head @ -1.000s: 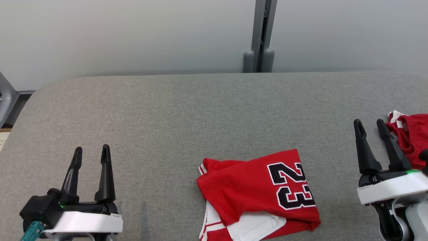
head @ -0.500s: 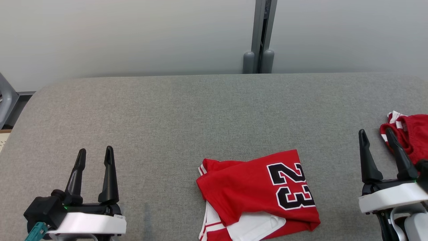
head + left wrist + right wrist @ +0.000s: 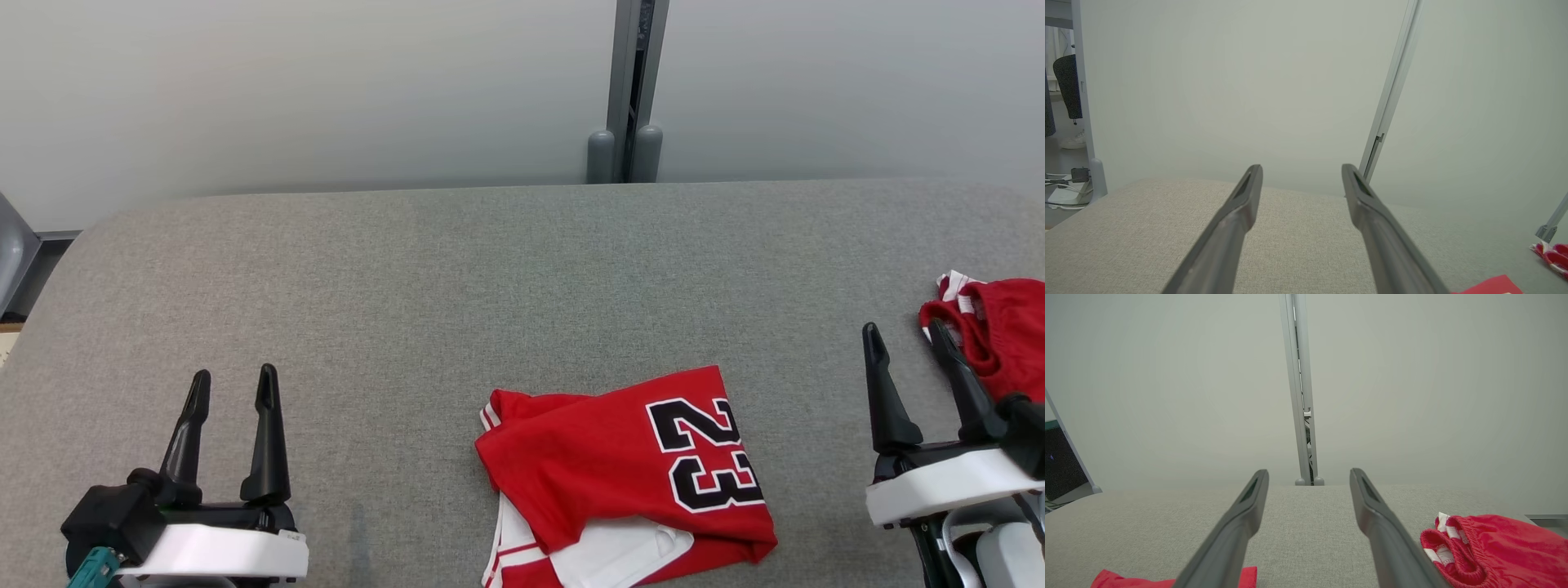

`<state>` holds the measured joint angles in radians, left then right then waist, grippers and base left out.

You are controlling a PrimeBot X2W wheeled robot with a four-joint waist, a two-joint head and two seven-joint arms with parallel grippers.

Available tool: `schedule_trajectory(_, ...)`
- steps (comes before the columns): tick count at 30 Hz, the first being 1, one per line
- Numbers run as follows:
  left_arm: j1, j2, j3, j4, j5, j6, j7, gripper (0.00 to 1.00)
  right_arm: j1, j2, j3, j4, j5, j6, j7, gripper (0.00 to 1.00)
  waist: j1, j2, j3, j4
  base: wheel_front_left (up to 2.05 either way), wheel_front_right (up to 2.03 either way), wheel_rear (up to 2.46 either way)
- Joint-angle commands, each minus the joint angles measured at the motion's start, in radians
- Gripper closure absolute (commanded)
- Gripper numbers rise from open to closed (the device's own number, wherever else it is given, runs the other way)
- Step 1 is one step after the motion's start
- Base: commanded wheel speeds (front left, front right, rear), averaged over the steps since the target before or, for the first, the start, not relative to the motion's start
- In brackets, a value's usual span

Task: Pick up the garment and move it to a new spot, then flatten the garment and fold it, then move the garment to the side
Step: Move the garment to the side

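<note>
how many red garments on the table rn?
2. Folded jersey numbered 23 at the near middle; bunched shorts at the right edge, cut off by the frame, so more could lie beyond it.

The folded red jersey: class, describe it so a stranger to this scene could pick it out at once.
A grey cloth-covered table stands before a pale wall. Near its front edge, right of centre, lies the folded red jersey. Unlike the bunched red garment at the far right edge, it lies flat and bears a black 23.
</note>
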<state>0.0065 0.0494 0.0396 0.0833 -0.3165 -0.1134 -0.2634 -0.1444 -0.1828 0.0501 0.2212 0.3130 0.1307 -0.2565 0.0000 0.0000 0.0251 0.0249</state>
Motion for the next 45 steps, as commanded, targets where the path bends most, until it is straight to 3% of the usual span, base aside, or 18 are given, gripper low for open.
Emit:
schedule_trajectory(1, 0.002, 0.003, 0.001, 0.001, 0.008, -0.002, -0.001, 0.0, 0.0, -0.008, 0.005, 0.006, 0.006, 0.0, 0.003, 0.0, 0.0, 0.0, -0.001, -0.001, 0.0, 0.0, 0.0)
schedule_trajectory(7, 0.006, 0.003, -0.003, 0.0, 0.007, -0.001, -0.001, 0.0, -0.018, -0.015, 0.06, 0.058, 0.036, 0.0, 0.097, 0.0, 0.0, 0.0, -0.004, 0.0, 0.0, 0.0, 0.0)
schedule_trajectory(19, -0.015, 0.004, -0.041, 0.014, -0.008, -0.003, -0.001, 0.0, -0.134, -0.041, 0.234, 0.249, 0.211, 0.0, 0.426, 0.0, 0.0, 0.0, 0.007, 0.058, 0.0, 0.0, 0.0)
schedule_trajectory(31, -0.033, 0.004, -0.04, 0.023, -0.013, -0.004, -0.001, 0.0, -0.193, -0.008, 0.271, 0.463, 0.342, 0.0, 0.717, 0.0, 0.0, 0.0, 0.021, 0.125, 0.0, 0.0, 0.0)
schedule_trajectory(32, -0.031, 0.003, -0.039, 0.023, -0.014, -0.005, -0.001, 0.0, -0.194, -0.01, 0.273, 0.463, 0.349, 0.0, 0.719, 0.17, 0.0, 0.0, 0.022, 0.127, 0.0, 0.0, 0.0)
schedule_trajectory(33, -0.031, 0.003, -0.038, 0.022, -0.014, -0.005, -0.001, 0.0, -0.194, -0.013, 0.273, 0.462, 0.35, 0.0, 0.714, 0.58, 0.0, 0.0, 0.023, 0.128, 0.0, 0.0, 0.0)
schedule_trajectory(34, -0.031, 0.003, -0.038, 0.022, -0.014, -0.005, -0.001, 0.0, -0.194, -0.013, 0.273, 0.462, 0.35, 0.0, 0.714, 0.58, 0.0, 0.0, 0.023, 0.128, 0.0, 0.0, 0.0)
schedule_trajectory(36, -0.029, 0.003, -0.036, 0.022, -0.016, -0.005, -0.001, 0.0, -0.195, -0.019, 0.275, 0.453, 0.35, 0.0, 0.693, 1.0, 0.0, 0.0, 0.025, 0.128, 0.0, 0.0, 0.0)
schedule_trajectory(45, -0.044, 0.003, -0.054, 0.008, -0.007, -0.011, -0.001, 0.0, -0.252, -0.06, 0.288, 0.399, 0.323, 0.0, 0.519, 1.0, 0.0, 0.0, 0.03, 0.072, 0.0, 0.0, 0.0)
